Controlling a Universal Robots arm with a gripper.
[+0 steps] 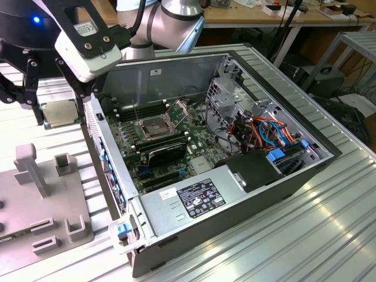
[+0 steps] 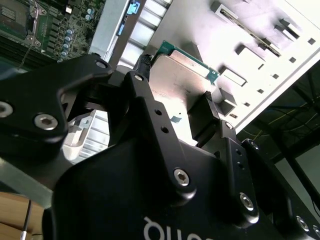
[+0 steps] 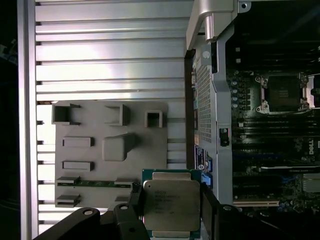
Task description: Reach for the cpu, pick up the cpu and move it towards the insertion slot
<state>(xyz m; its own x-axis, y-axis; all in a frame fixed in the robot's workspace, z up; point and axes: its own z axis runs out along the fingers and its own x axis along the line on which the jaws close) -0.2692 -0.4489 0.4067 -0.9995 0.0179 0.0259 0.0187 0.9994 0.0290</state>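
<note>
Gripper (image 3: pixel 172 210) clamped on cpu (image 3: pixel 171 205) by opposite edges, held above counter (image 1: pixel 329 235) beside open computer case (image 1: pixel 176 64), well apart from insertion slot (image 1: pixel 154 127). Chip light, stiff, fragile; edge grip only, likely slippery.

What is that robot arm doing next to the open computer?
The robot's gripper is holding the cpu, a little silvery square chip, with its jaws closed on two sides of it. In the exterior view the chip hangs outside the open computer case, on the exterior view's left, near a grey fixture plate. The insertion slot on the green board inside has nothing in it yet.
</note>
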